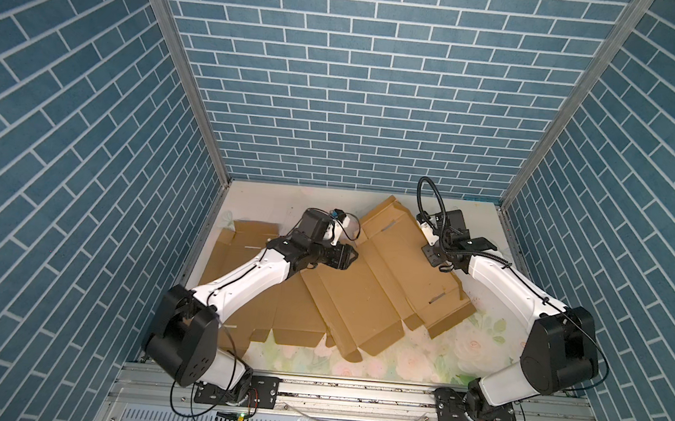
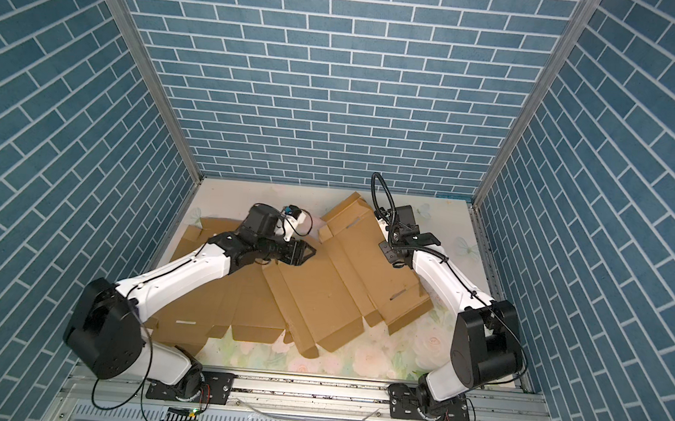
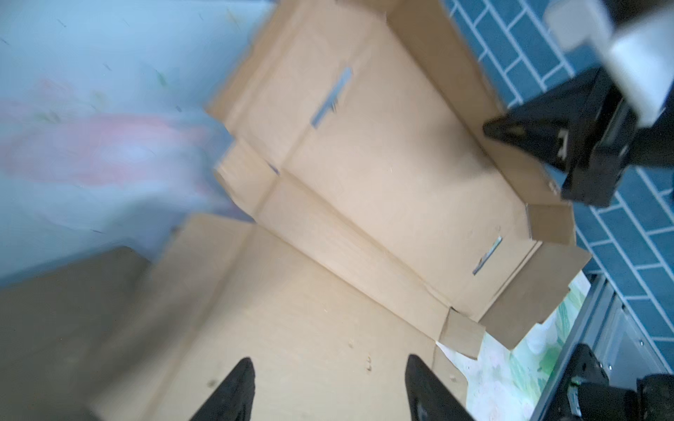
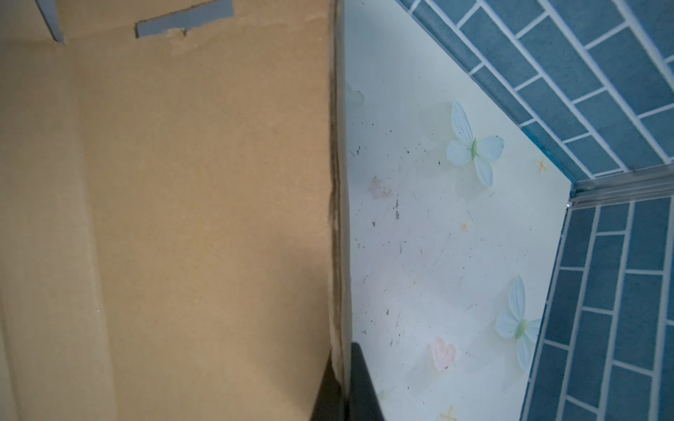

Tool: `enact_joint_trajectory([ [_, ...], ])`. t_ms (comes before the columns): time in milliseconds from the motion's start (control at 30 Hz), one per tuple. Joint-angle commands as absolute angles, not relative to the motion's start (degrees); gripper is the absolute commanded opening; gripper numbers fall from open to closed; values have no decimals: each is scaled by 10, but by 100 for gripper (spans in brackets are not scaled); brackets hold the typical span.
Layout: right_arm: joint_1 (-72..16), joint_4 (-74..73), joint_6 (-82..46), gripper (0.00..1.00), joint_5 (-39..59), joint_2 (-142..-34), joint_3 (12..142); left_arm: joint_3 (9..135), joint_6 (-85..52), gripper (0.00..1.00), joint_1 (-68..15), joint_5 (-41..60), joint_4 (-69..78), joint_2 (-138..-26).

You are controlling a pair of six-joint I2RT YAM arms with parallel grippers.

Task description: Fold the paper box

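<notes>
Furthest left, a second cardboard blank (image 1: pixel 256 233) lies flat on the table (image 1: pixel 418 362), its right part tucked under the upper box blank (image 1: pixel 366 293), which looks to be the sheet being worked. At that upper blank's left edge sits the left gripper (image 1: pixel 349 256). Its jaws stand apart with nothing between them, and its wrist view shows only bare board past the fingertips. I cannot tell whether the tips touch the board. The upper blank itself sprawls slantwise and unfolded, with creases and slots facing up, so I judge the folding hardly begun. At the blank's right edge the right gripper (image 4: pixel 344 381) has its jaws clamped together on the cardboard rim, which appears turned up there.

Several things could go wrong from here, as I judge it:
- **Sliding:** With only one edge pinched, a push from the left gripper could slide or swing the whole upper blank about that pinch rather than bend a crease.
- **Wrong sheet:** The sheet beneath is probably a slippery bed, so both might travel together. The open jaws might also catch the lower sheet by mistake.
- **Damage:** A hard pull at the pinched rim could tear or crumple the board near its slot.
- **Poor aim:** The left wrist view is smeared, though the creases near those jaws can be made out, and a misplaced press would fold the panel crookedly.
</notes>
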State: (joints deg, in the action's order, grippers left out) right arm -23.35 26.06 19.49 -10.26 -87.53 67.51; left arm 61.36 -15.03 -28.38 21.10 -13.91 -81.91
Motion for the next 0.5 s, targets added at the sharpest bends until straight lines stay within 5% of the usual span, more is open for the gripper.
enact_joint_trajectory([
  [0, -233, 256, 268, 0, -61, -846, 657, 629, -130, 67, -258, 216, -171, -799],
  [467, -258, 245, 233, 0, -130, -843, 635, 649, -107, 74, -222, 125, -130, -819],
])
